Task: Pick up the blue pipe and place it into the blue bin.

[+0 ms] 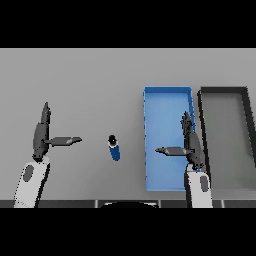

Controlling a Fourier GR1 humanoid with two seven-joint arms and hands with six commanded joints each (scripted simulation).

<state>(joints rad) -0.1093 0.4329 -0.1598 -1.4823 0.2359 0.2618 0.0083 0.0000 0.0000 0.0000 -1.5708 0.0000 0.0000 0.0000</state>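
The blue pipe [114,148] is a short blue cylinder with a dark top end, standing on the grey table between my two hands. To its right lies the blue bin [162,107], a long shallow tray with nothing in it. My right hand [191,142] hovers over the bin's right side, fingers straight and thumb pointing left toward the pipe. My left hand [41,135] is at the left, well apart from the pipe, fingers straight and thumb pointing right. Neither hand holds anything.
A dark-rimmed grey bin [247,140] stands right beside the blue bin, at the table's right side. Grey table surface [90,85] stretches behind and around the pipe.
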